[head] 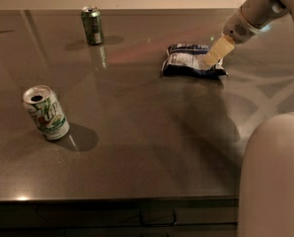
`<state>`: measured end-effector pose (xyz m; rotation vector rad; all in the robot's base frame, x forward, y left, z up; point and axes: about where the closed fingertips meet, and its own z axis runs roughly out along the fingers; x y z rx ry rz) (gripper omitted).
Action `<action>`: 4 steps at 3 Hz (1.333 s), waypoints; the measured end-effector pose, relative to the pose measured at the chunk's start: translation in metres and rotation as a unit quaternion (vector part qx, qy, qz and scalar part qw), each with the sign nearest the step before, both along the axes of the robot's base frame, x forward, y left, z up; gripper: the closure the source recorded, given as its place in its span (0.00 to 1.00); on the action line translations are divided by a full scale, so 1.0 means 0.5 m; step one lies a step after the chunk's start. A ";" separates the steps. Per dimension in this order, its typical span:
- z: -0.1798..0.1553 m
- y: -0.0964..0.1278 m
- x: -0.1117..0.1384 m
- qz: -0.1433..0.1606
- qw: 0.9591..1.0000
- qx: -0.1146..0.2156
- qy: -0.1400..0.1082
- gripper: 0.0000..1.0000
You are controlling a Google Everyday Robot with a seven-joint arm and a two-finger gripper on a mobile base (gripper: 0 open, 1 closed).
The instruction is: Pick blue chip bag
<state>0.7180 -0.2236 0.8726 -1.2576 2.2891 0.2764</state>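
Note:
The blue chip bag [189,61] lies flat on the dark table [137,147], right of centre toward the back. It is dark navy with a whitish printed panel. My gripper [213,58] reaches in from the upper right on a white arm and its pale finger tip rests at the bag's right end.
A green-and-white soda can [46,113] stands at the front left. A darker green can [92,25] stands at the back left. A white rounded part of the robot [275,177] fills the lower right corner. The table's front edge runs along the bottom.

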 end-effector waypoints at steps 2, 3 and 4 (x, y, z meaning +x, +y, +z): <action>-0.046 0.008 0.003 0.014 0.999 -0.013 0.027 0.16; -0.055 -0.001 -0.006 0.017 0.999 -0.018 0.038 0.40; -0.044 -0.002 -0.017 0.022 0.999 -0.017 0.038 0.63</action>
